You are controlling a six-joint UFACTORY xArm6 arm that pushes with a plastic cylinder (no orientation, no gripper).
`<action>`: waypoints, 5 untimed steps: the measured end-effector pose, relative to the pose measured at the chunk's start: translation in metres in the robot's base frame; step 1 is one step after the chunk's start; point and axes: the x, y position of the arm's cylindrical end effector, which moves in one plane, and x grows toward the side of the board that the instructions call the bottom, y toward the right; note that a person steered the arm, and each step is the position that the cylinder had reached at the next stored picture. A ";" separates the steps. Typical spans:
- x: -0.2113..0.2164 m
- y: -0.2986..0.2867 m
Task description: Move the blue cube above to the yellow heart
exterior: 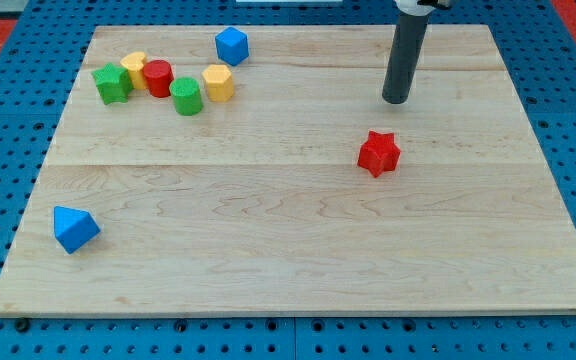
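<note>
Camera view: my rod stands nearly upright over the wooden board, my tip just above the red star and apart from it, touching no block. No fingers here, only the bare rod. Far to the star's left, near the board's top edge, sits the blue cube, above a cluster holding the yellow heart, which lies well left of the star.
</note>
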 end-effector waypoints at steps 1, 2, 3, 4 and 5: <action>0.000 0.000; 0.000 0.000; 0.000 -0.001; 0.000 -0.001; -0.001 -0.001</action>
